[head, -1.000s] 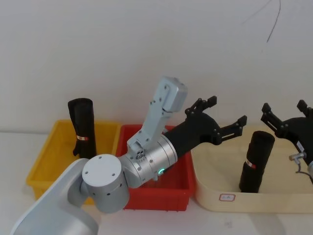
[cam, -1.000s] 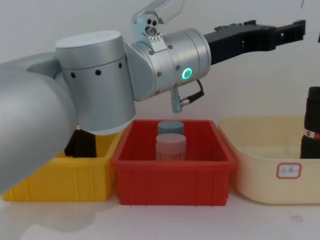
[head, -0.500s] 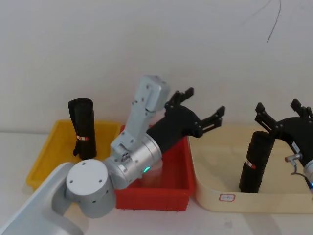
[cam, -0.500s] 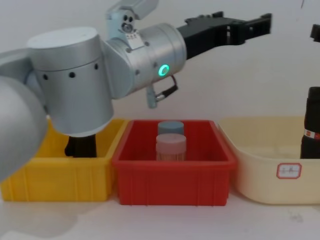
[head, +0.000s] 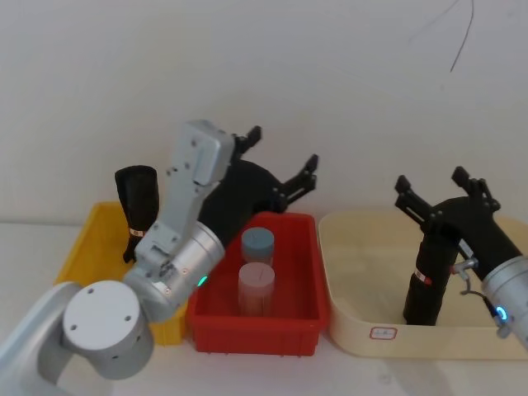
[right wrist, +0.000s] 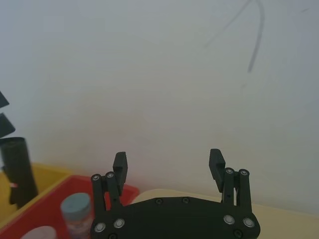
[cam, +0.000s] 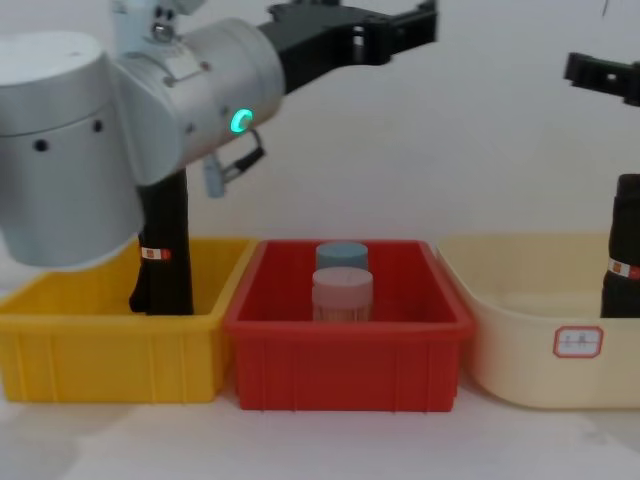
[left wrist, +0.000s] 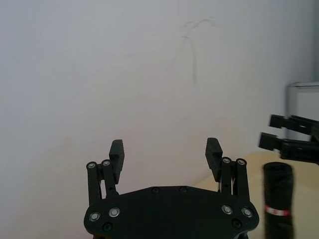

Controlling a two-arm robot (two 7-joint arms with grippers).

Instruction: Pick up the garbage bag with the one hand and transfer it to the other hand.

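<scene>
One garbage bag stands upright in the yellow bin, a black roll with a red-and-white band; it also shows in the chest view. A look-alike roll stands in the cream tray. My left gripper, on the green-ringed arm, hangs open and empty above the back of the red bin, to the right of the yellow bin's roll. My right gripper is open just above the top of the tray's roll, not touching it. Both wrist views show open, empty fingers.
The red bin in the middle holds two lidded cups, one blue-grey and one pink. A white wall stands close behind the bins. The thick left arm fills the space above the yellow bin's front.
My left arm has swung left, from near the cream tray to above the red bin's back left, uncovering the cups. My right gripper has shifted left over the tray's roll. Both stayed open.
</scene>
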